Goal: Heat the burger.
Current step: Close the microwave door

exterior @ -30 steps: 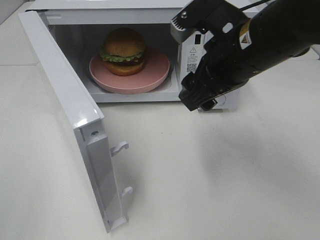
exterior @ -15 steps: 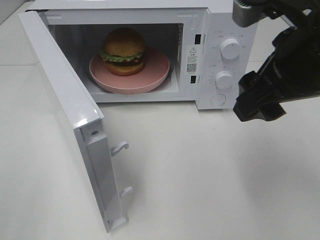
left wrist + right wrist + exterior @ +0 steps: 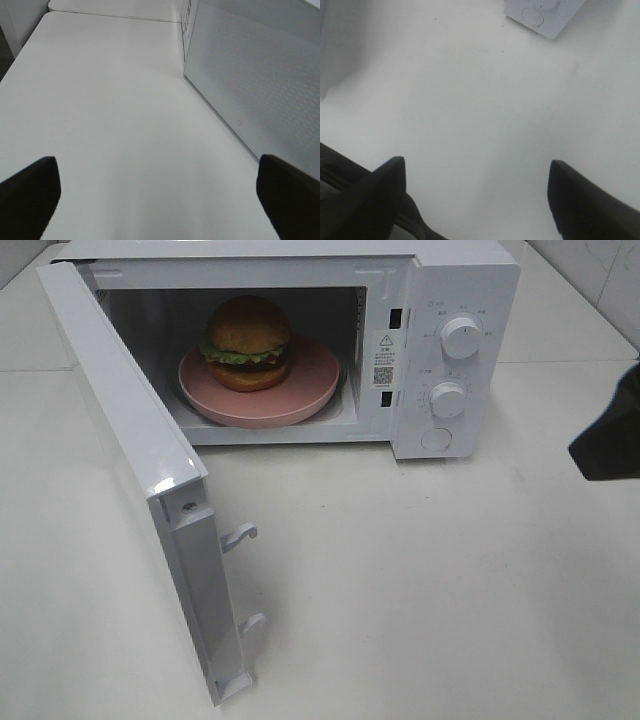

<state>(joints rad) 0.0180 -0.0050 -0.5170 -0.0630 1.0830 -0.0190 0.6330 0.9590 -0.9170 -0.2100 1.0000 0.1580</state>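
I see the burger (image 3: 248, 342), glossy golden-brown bun over frilly green lettuce, upright on a pink plate (image 3: 312, 390) inside the open microwave (image 3: 470, 280), well left of my right gripper (image 3: 608, 438).

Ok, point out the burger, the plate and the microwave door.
burger (image 3: 248, 332): high exterior view, on the top of the bun.
plate (image 3: 318, 378): high exterior view, on the bare pink rim to the right of the burger.
microwave door (image 3: 200, 580): high exterior view, on the lower inner face of the open door.
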